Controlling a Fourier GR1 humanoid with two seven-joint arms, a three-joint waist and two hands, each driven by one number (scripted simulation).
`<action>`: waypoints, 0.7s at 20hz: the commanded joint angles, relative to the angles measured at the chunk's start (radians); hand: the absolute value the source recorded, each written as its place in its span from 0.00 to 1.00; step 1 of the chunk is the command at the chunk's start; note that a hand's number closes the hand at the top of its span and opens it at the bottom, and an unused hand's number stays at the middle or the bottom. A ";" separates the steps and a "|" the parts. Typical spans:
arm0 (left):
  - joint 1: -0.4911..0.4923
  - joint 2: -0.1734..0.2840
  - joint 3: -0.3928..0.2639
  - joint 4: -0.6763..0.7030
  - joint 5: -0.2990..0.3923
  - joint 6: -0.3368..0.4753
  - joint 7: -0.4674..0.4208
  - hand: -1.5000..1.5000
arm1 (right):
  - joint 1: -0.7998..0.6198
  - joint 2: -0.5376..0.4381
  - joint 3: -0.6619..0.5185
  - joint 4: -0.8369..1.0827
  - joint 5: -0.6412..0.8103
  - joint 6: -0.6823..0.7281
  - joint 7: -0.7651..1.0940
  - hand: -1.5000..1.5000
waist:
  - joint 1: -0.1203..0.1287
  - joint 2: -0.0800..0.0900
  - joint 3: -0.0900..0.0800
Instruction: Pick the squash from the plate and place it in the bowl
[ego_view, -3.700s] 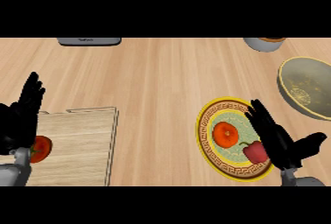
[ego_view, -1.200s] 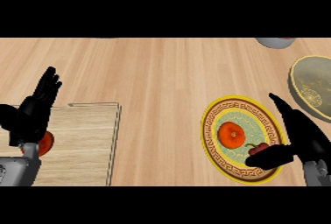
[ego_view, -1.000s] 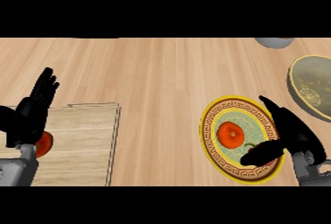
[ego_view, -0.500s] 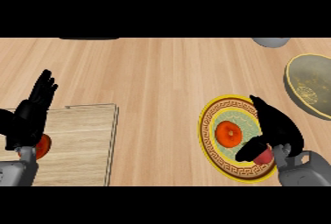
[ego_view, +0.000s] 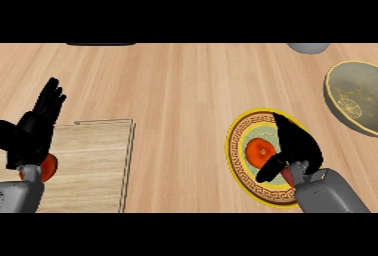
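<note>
- Clutter is lying all around the fingers: a pale cutting board (ego_view: 85, 165) is sitting under and beside the left hand (ego_view: 37, 132), and a red-orange round thing (ego_view: 47, 167) is peeking out just below that hand's palm, partly hidden by it.
- Past the fingertips of the right hand (ego_view: 299, 145), toward the far right, a yellow-rimmed bowl (ego_view: 354, 97) is standing apart from the plate (ego_view: 240, 150).
- Beyond the bowl, a grey vessel (ego_view: 308, 47) is showing only partly at the far edge, and a dark object (ego_view: 100, 44) is doing the same further left.
- On the patterned plate, an orange round item (ego_view: 258, 150) is resting just beside the right hand's thumb.
- The squash (ego_view: 286, 175), a red sliver, is showing beneath the right hand's curled fingers, which are closing round it and hiding most of it, over the plate's near part.
- The left hand is resting with fingers straight, apart and pointing up.
- Everything is sitting on a light wooden counter (ego_view: 184, 90).
</note>
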 joint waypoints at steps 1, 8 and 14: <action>-0.039 -0.012 0.026 0.045 -0.001 -0.017 -0.006 0.50 | 0.039 0.035 0.008 -0.073 0.029 0.059 0.148 0.00 | -0.008 -0.001 0.000; 0.068 -0.041 0.029 -0.068 -0.039 -0.025 -0.008 0.50 | 0.039 0.136 -0.019 0.041 0.137 -0.005 0.073 0.00 | -0.001 -0.001 0.000; 0.012 -0.052 0.049 -0.019 -0.065 -0.051 0.002 0.50 | 0.049 0.163 -0.070 0.170 0.191 -0.028 -0.029 0.00 | -0.003 0.001 0.000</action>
